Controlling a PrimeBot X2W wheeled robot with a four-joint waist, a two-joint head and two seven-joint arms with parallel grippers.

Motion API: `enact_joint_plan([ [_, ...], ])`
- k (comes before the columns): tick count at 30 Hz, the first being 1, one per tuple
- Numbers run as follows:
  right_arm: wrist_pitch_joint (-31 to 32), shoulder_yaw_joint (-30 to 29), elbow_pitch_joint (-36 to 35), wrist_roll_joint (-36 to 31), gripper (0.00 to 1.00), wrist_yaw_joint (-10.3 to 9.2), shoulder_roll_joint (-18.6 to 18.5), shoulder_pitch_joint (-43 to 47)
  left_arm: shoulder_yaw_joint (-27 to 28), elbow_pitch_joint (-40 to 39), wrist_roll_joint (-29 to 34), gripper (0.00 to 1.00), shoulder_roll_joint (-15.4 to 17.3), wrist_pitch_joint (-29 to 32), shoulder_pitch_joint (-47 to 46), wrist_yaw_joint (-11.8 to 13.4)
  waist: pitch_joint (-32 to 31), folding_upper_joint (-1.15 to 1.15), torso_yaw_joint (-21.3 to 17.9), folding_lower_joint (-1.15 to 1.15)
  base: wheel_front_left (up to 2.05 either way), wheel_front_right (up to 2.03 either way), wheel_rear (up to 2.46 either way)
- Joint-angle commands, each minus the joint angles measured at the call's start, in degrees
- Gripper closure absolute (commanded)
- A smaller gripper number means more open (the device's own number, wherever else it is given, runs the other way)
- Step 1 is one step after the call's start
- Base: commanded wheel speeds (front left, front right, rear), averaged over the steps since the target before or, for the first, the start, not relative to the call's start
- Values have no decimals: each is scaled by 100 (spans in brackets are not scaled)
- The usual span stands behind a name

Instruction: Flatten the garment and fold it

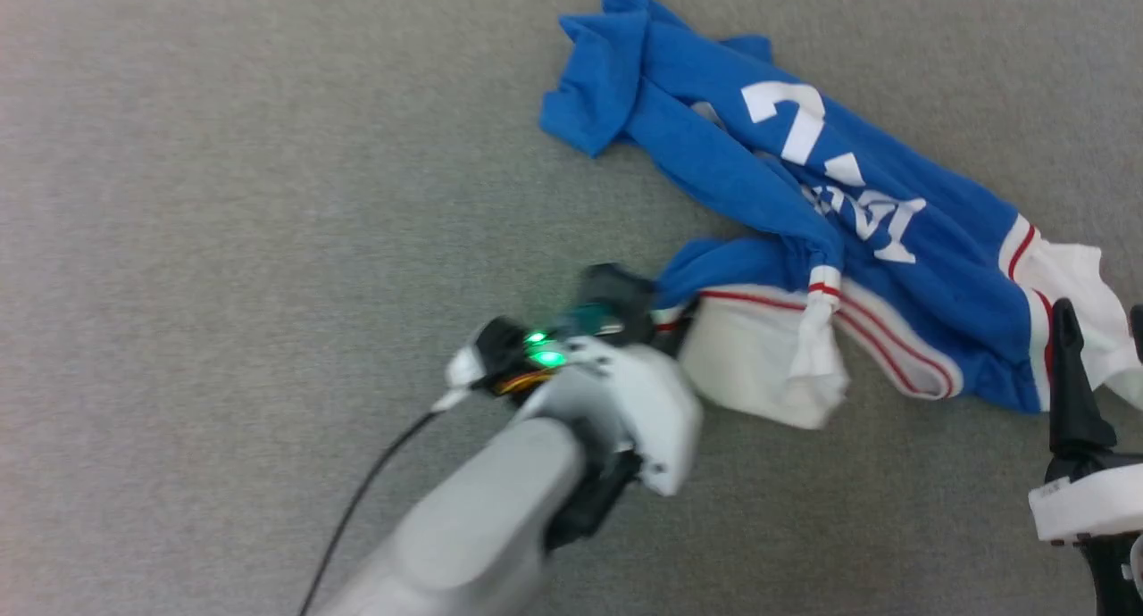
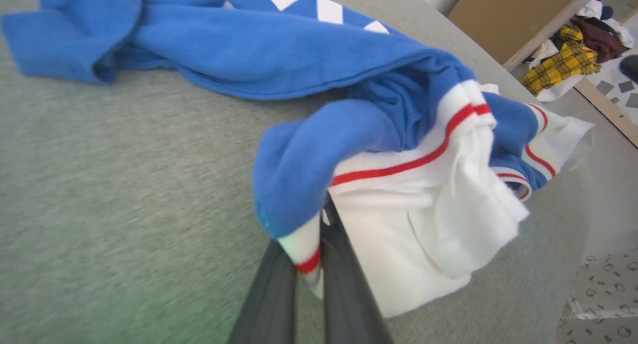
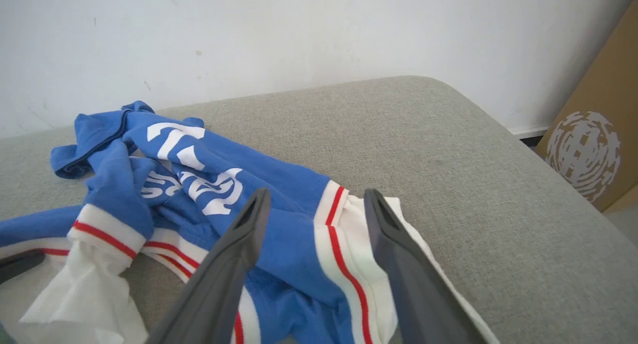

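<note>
While left jaws pinch garment trim, arm low, right jaws hover open.

Bright blue soft jersey T-shirt, one item. White short sleeves, thin red stripe trim, white printed lettering facing up. Crumpled, twisted lengthwise, unfolded. Red-striped white trim edge pinched in the left end effector; opposite white sleeve just beside the spread right end effector.

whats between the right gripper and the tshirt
Nothing: in the right wrist view the right gripper, jaws open, hangs just over the T-shirt at its striped sleeve.
</note>
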Motion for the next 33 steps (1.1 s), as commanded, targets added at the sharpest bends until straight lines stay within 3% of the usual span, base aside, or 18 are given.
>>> enact_joint_plan([
  [1,32,-13,-44,-32,0,-5,16,62,167,-199,-120,100,234,-29,260,115,-432,0,388,0,0,0,0],
  [9,249,-49,-202,-35,0,-5,16,321,1424,-2133,-915,100,2148,391,2460,1164,-723,0,687,0,0,0,0],
  [12,337,-87,-233,-61,0,-5,16,407,1790,-2480,-1059,100,2548,361,3161,1556,-766,0,775,0,0,0,0],
  [13,370,-79,-237,-69,0,-5,16,429,1807,-2532,-1048,8,2615,338,3293,1598,-774,0,800,0,0,0,0],
  [14,401,-62,-241,-77,0,-5,16,446,1822,-2567,-1050,0,2603,273,3366,1621,-786,0,826,0,0,0,0],
  [21,542,72,-288,-118,0,-5,16,454,1632,-2640,-1055,0,1987,-280,3102,1297,-890,0,952,0,0,0,0],
  [25,590,88,-353,-130,0,-5,16,447,1480,-3045,-587,0,2021,-417,2650,1293,-859,0,985,0,0,0,0],
  [30,597,164,-375,-106,0,-5,16,401,1113,-3445,99,0,2143,-94,2031,1384,-691,0,925,0,0,0,0],
  [33,583,185,-358,-82,0,-5,16,377,917,-3450,200,0,2071,98,1869,1348,-618,0,885,0,0,0,0],
])
